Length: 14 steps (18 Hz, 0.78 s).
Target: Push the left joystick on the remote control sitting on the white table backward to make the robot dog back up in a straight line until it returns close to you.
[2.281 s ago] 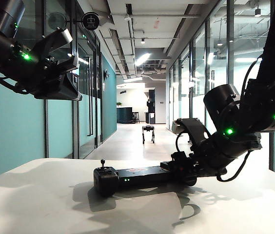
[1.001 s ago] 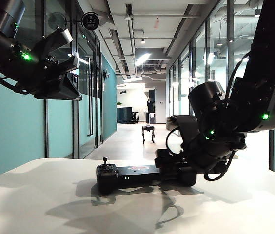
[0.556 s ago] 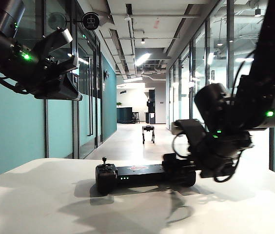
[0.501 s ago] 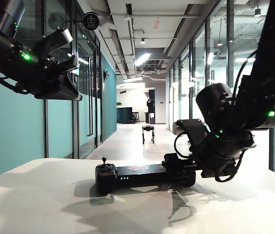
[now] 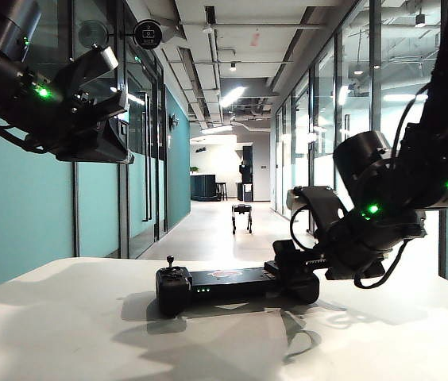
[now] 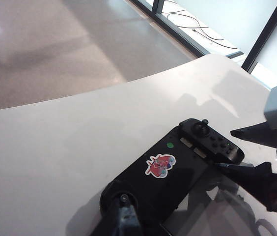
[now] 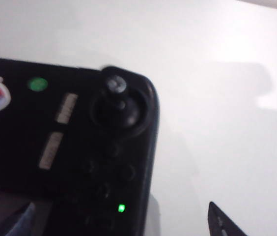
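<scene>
The remote control (image 5: 236,287) is seen lying on the white table (image 5: 65,333). Its right end lies at the wide-open right gripper (image 5: 291,274). The left gripper (image 5: 101,131) is held high above, jaws indiscernible. The robot dog (image 5: 241,217) stands far down the corridor.

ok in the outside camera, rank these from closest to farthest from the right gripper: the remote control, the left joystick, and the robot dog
In the exterior view, from the right gripper, open at the handset's right end:
1. remote control, lying on the white table, its right end at the gripper.
2. left joystick, standing up at the handset's far left end.
3. robot dog, far down the corridor beyond the table.
</scene>
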Each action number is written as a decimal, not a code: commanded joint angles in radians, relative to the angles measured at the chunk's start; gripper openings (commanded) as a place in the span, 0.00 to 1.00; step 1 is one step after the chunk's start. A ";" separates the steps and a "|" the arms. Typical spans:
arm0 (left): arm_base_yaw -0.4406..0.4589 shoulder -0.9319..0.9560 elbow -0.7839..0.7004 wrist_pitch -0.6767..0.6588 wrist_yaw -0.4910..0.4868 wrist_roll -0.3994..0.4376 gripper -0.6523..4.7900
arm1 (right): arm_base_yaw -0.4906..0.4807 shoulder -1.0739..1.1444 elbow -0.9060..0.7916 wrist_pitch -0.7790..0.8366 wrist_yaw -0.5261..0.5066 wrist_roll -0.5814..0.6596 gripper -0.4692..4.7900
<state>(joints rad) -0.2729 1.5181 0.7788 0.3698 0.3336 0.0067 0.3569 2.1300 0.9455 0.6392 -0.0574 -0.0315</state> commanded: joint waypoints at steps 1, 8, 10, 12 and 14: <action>0.000 -0.003 0.006 0.014 0.008 0.000 0.11 | -0.014 -0.008 0.003 0.024 -0.038 -0.031 0.98; 0.000 -0.003 0.008 0.031 0.011 -0.008 0.11 | -0.024 0.021 0.031 0.046 -0.102 -0.033 0.98; 0.000 -0.003 0.008 0.031 0.011 -0.008 0.11 | -0.025 0.032 0.054 0.034 -0.102 -0.033 0.98; 0.000 -0.003 0.008 0.031 0.012 -0.008 0.11 | -0.025 0.036 0.054 0.034 -0.102 -0.033 0.98; 0.000 -0.003 0.008 0.031 0.012 -0.008 0.11 | -0.026 0.041 0.054 0.030 -0.103 -0.033 0.98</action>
<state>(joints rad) -0.2729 1.5181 0.7803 0.3851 0.3386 0.0025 0.3305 2.1693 0.9962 0.6651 -0.1577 -0.0616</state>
